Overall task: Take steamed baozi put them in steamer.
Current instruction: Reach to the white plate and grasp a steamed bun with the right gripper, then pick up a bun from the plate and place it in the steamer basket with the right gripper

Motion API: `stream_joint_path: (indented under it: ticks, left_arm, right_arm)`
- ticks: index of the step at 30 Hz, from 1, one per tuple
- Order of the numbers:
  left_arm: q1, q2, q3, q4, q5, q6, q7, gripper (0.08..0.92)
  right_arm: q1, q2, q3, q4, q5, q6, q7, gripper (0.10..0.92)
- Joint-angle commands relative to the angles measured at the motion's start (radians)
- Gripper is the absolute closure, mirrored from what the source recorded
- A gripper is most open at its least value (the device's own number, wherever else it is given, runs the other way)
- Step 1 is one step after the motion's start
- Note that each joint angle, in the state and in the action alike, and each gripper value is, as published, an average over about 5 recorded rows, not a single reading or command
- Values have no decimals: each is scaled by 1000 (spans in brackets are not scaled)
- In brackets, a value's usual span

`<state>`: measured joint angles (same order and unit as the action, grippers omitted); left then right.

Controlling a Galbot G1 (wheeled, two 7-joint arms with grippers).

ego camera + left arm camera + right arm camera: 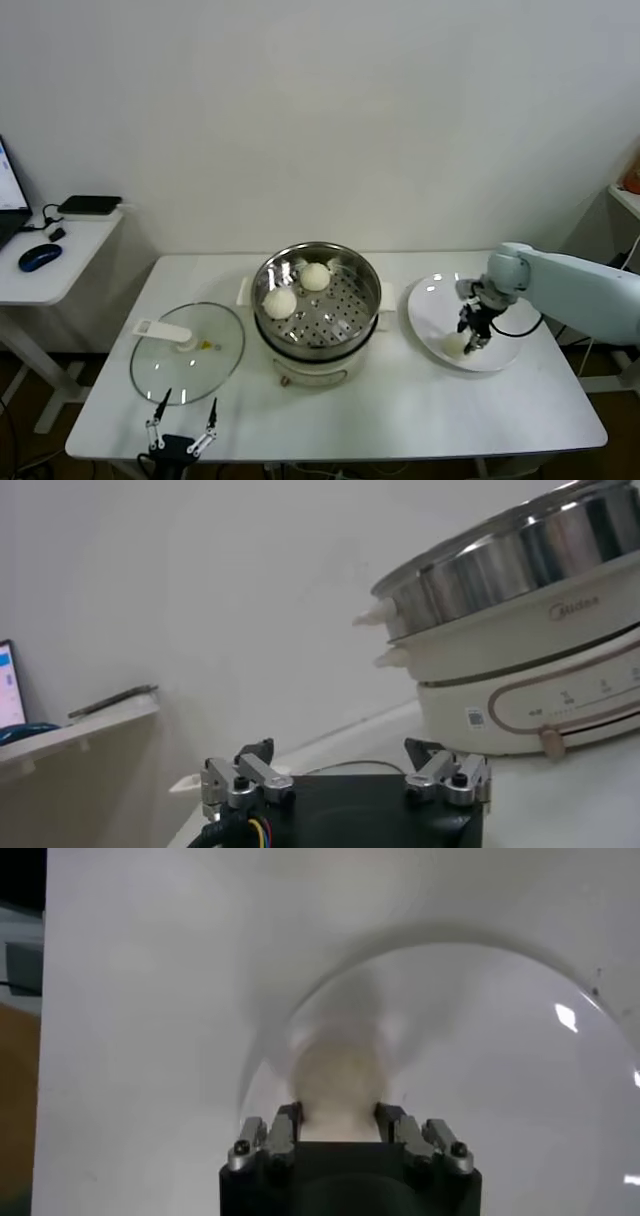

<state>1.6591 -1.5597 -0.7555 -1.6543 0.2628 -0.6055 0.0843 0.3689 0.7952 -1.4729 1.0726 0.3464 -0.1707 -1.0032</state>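
Note:
The steel steamer [368,283] stands mid-table on its white base, with two pale baozi [280,302] [316,276] on its perforated tray. To its right is a white plate [430,300]. On the plate lies another baozi [455,343], and my right gripper [472,340] reaches down onto it. In the right wrist view this baozi [338,1080] fills the gap between the fingers of the right gripper [338,1120], which press on both of its sides. My left gripper [182,425] waits open at the table's front left edge, holding nothing. The left wrist view shows the left gripper [345,770] below the steamer [520,570].
A round glass lid [190,352] with a white handle lies flat to the left of the steamer, just beyond the left gripper. A higher side desk [60,270] with a mouse stands farther left. A white wall is behind the table.

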Motion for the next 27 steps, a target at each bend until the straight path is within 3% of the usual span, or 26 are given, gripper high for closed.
stream_joint_path:
  ticks: [1, 11, 19, 27]
  left_arm:
    - [2, 3, 0, -3, 0, -1, 0, 177]
    - [4, 13, 5, 2, 3, -12, -1, 177]
    - [2, 14, 12, 1, 6, -16, -1, 177]
    - [10, 11, 13, -9, 8, -20, -1, 177]
  right_arm:
    - [305, 22, -180, 112, 123, 65, -43, 507]
    - [687, 143, -229, 296, 208, 302, -119, 505]
    - [675, 260, -100, 542, 70, 350, -49, 492]
    - [520, 418, -37, 538, -167, 394, 1, 483]
